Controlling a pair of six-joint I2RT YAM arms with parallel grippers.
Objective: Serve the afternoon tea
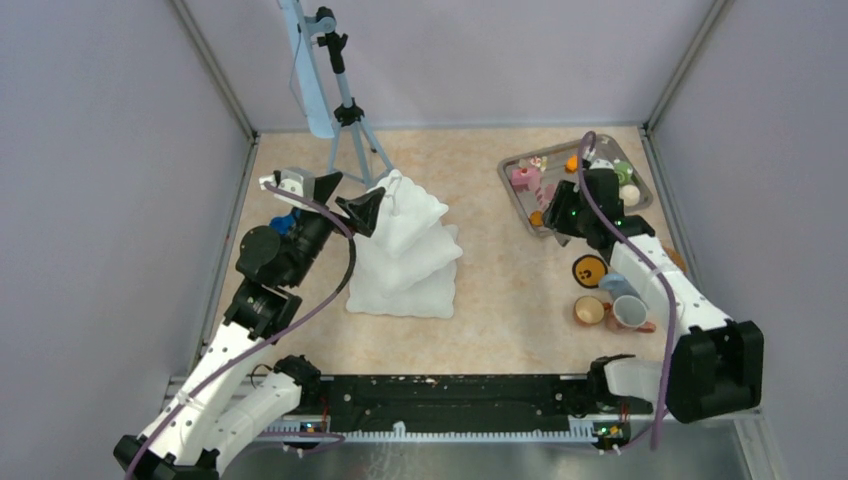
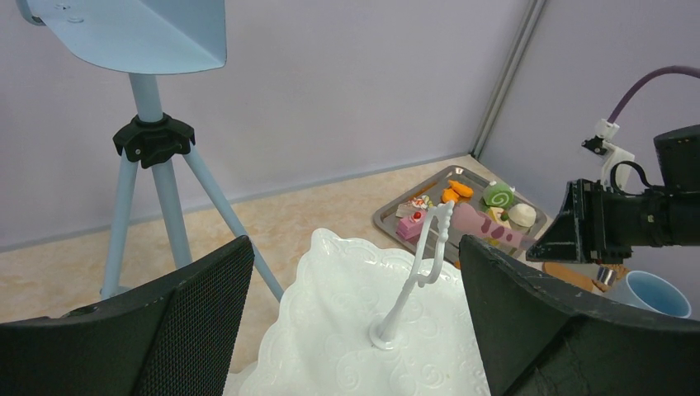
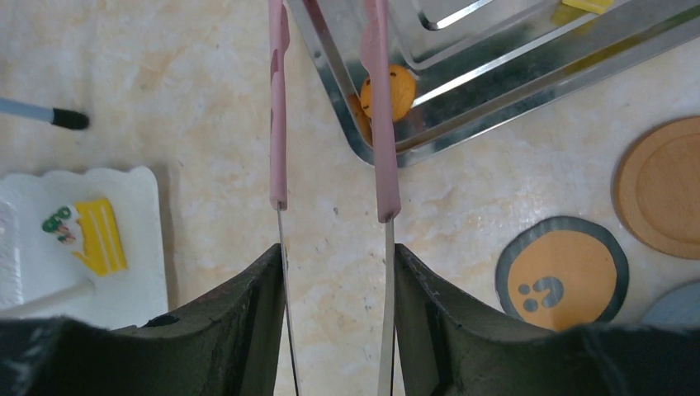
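Observation:
Toy pastries lie in a metal tray [image 1: 620, 205] at the back right: an orange one [image 3: 390, 89], a pink slice [image 2: 410, 227], a green roll [image 2: 498, 195] and a cream one [image 2: 521, 214]. A yellow cake slice [image 3: 97, 235] lies on the white tiered stand [image 1: 405, 255]. An orange-brown mug [image 1: 588, 311] and a whitish-pink mug [image 1: 630, 312] stand near the right arm. My right gripper [image 3: 337, 252] is part open around the pink tongs [image 3: 381, 165]; their arms stand apart, tips over the tray's near corner by the orange pastry. My left gripper [image 2: 355, 247] is open and empty above the stand's top plate.
A blue tripod [image 1: 345, 115] stands behind the stand. A blue mug [image 1: 615, 285], an orange coaster with a grey rim [image 3: 563, 280] and a brown coaster [image 3: 664, 186] lie between tray and mugs. The stand's white handle [image 2: 423, 264] rises between my left fingers.

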